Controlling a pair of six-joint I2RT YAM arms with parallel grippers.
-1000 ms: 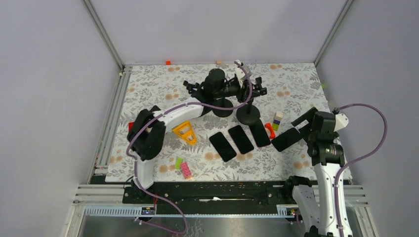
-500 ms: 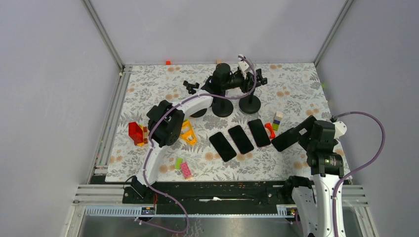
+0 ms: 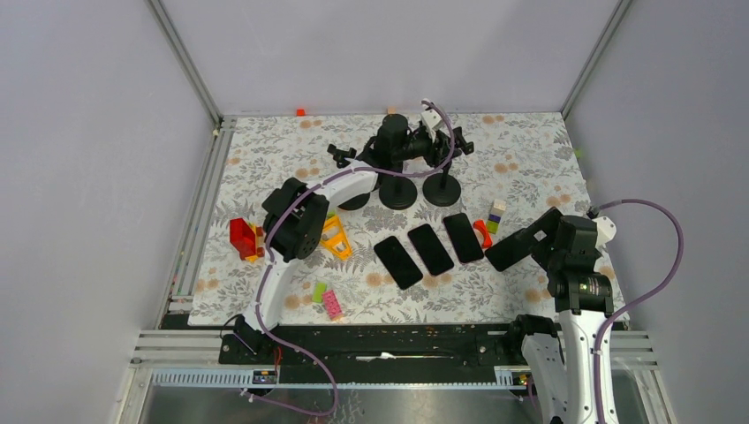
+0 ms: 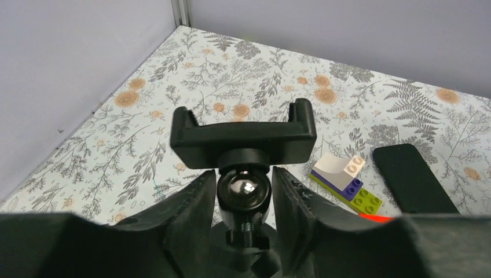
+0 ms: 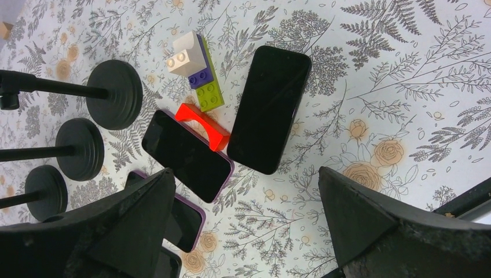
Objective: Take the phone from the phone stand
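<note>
Clock bearings are read in the top view, with 12 at the far wall.

1. Phone stand (image 4: 243,136): black, with a round base, thin post, ball joint (image 4: 244,194) and a clamp cradle on top, both end claws pointing up. It stands upright at 12 o'clock on the floral mat (image 3: 530,159), rightmost in a row of three. The two other stands (image 3: 397,193) sit just beside it toward 9 o'clock.
2. Left gripper (image 4: 244,184): the arm is stretched out to 12 o'clock. The jaws are opening around the phone stand's ball joint, with one of the fingers (image 4: 194,214) on each side, directly under the cradle.
3. Phone (image 5: 269,109): black, lying flat on the mat at 4 o'clock, well apart from the phone stand and apart from both grippers.
4. Right gripper (image 5: 244,174): hangs above the mat at 4 o'clock, over the near end of the phone. The jaws are spread wide and clear of it.
5. Three further phones (image 3: 430,249): flat, side by side and slanted alike at the mat's centre, toward 9 o'clock from the phone. The closest one has a purple case.
6. Red arch block (image 5: 202,124): lies between the phone and the purple-cased one, touching both.
7. Block stack (image 5: 200,72): white, purple and green, near the phone's far end.
8. Loose pieces at 8 o'clock: yellow triangle (image 3: 334,237), red box (image 3: 242,238), green brick (image 3: 320,291), pink brick (image 3: 333,304).
</note>
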